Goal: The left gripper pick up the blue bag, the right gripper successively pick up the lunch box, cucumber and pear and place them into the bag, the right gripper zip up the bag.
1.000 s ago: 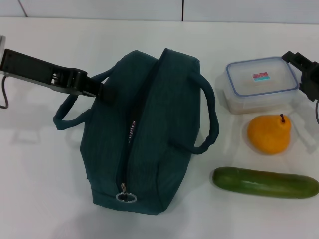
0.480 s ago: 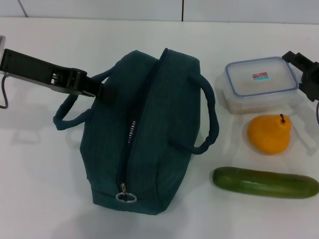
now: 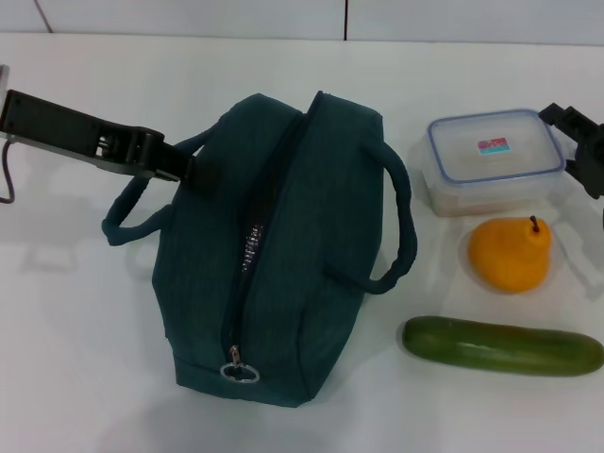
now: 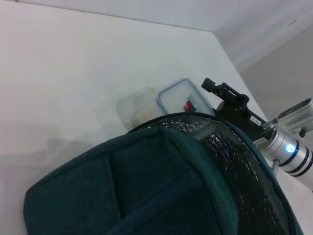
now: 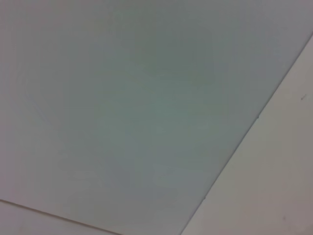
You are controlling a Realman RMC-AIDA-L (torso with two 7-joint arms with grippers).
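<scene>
— Since the right gripper [image 3: 578, 142] sits at the far right edge of the lunch box [image 3: 493, 159], which way does the box lie from it?
— Toward the robot's left, just beside the fingertips and maybe touching the lid's corner. The fingers look slightly spread, with nothing between them. The box's long side runs across the table, left to right.
— And the other arm?
— The left gripper [image 3: 193, 172] is at the blue bag [image 3: 274, 255], where its left handle joins the side. It seems clamped on the fabric, though the tips are hidden. The bag's long axis runs away from the robot, zipper ring [image 3: 239, 372] at the near end; the zip is partly open, silvery lining showing in the left wrist view.
— So the right arm is nearer everything to be packed?
— Yes. The pear [image 3: 510, 253] lies just nearer than the box, the cucumber [image 3: 503, 345] nearer still, lengthwise across the table.
— Any writing?
— A small red-and-blue sticker [image 3: 494, 145] on the lid; unreadable. A white label [image 4: 255, 118] on the right gripper, also illegible.
</scene>
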